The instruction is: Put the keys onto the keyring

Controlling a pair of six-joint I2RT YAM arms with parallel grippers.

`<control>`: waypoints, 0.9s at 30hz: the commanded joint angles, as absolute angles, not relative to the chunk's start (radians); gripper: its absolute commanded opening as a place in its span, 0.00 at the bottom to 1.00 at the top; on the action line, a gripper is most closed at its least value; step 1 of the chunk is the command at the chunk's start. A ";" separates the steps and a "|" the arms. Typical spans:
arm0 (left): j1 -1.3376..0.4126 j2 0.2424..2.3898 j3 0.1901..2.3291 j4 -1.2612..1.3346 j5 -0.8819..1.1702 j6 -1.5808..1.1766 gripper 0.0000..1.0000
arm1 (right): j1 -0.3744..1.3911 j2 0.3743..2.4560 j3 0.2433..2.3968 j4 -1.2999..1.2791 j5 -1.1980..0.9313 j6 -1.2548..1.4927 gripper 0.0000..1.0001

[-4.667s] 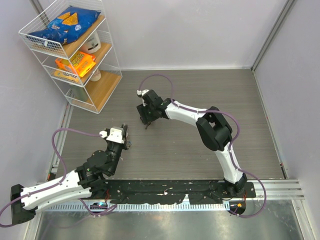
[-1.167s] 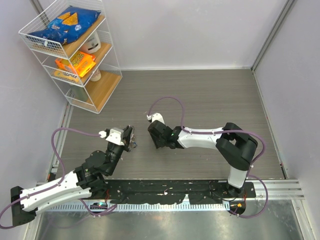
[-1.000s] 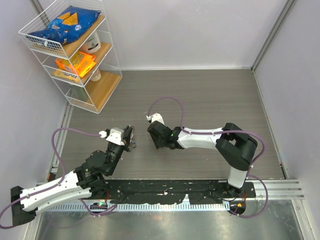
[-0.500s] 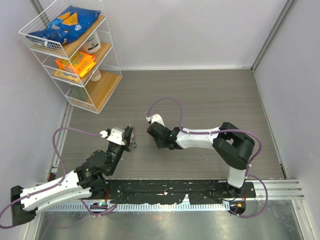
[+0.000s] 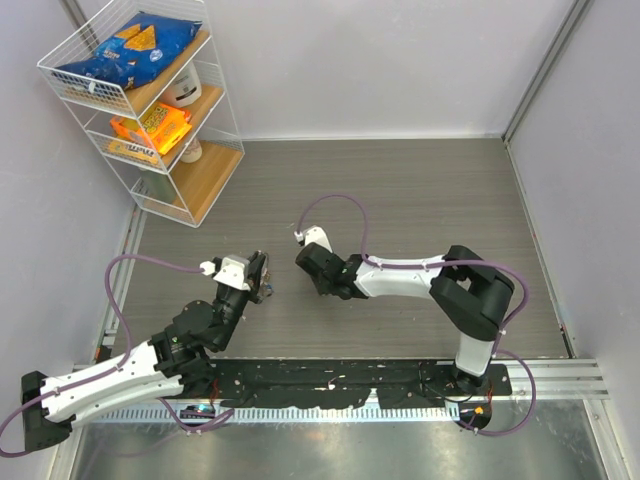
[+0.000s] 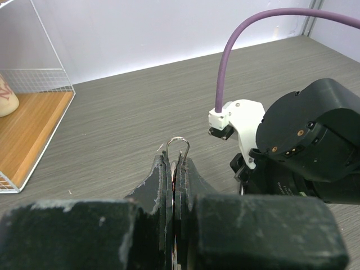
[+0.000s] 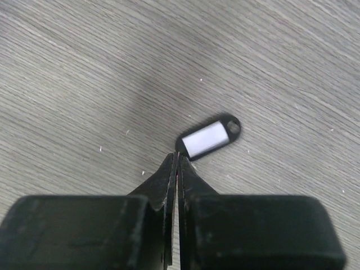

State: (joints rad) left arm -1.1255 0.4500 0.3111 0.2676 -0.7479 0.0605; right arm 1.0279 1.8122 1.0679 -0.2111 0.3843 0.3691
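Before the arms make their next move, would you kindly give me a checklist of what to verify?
1. Left gripper shut on the keyring: ok.
2. Keyring loop stands clear above the left fingertips: ok.
3. Right gripper shut: ok.
4. Right gripper holding the tag: cannot tell. The tips meet at the tag's near end, and the tag lies flat on the table.
5. A key in view: ok. Keys show at the left gripper in the top view.
6. The two grippers are apart: ok, there is a gap between them in the top view.
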 commanded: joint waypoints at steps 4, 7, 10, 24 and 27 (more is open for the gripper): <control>-1.124 0.453 0.341 0.313 -0.755 0.055 0.00 | 1.045 1.661 1.023 -0.239 0.400 0.380 0.06; -1.123 0.451 0.339 0.310 -0.749 0.052 0.00 | 1.048 1.556 0.991 -0.245 0.377 0.385 0.06; -1.123 0.453 0.341 0.311 -0.738 0.051 0.00 | 1.048 1.433 0.942 -0.242 0.341 0.382 0.06; -1.124 0.408 0.311 0.360 -0.551 0.046 0.00 | 1.049 0.987 0.856 -0.226 -0.053 0.324 0.06; -1.123 0.390 0.298 0.377 -0.496 0.054 0.00 | 1.048 0.934 0.856 -0.203 -0.136 0.330 0.06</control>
State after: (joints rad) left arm -1.1255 0.4168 0.3080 0.2825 -0.5961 0.0586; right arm 1.0435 1.0012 0.8429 -0.2573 0.0315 0.3389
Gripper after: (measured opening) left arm 0.045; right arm 0.064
